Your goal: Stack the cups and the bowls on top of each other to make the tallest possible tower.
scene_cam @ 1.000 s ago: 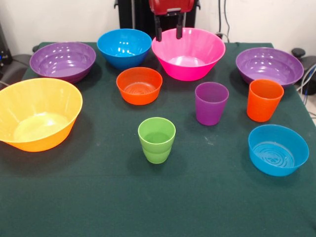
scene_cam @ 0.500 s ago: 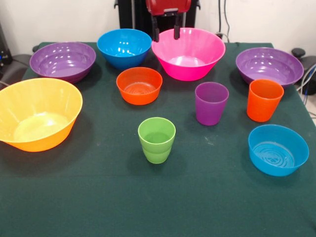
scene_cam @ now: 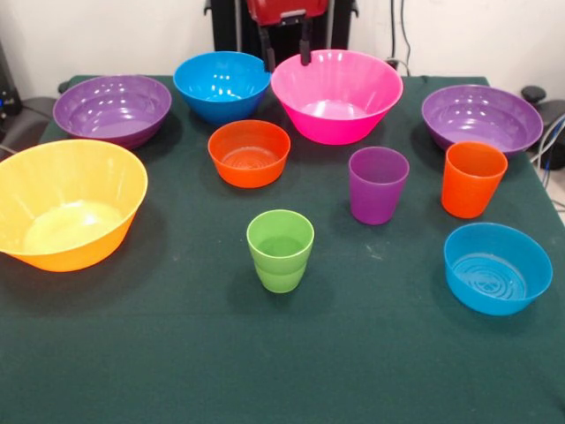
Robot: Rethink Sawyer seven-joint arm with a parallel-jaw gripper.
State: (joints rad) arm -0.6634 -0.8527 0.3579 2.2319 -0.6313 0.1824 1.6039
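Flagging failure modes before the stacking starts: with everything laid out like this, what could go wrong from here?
1. The hand hangs open between the blue bowl and the pink bowl, whose rims nearly touch; a descent there could clip either one.
2. The purple cup and orange cup stand close, so grasping one may knock the other.
3. The green cup is a narrow base; a bowl set on it could tip.

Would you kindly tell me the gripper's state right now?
Gripper: open, holding nothing, fingers apart above the large glossy pink plastic bowl's far rim.
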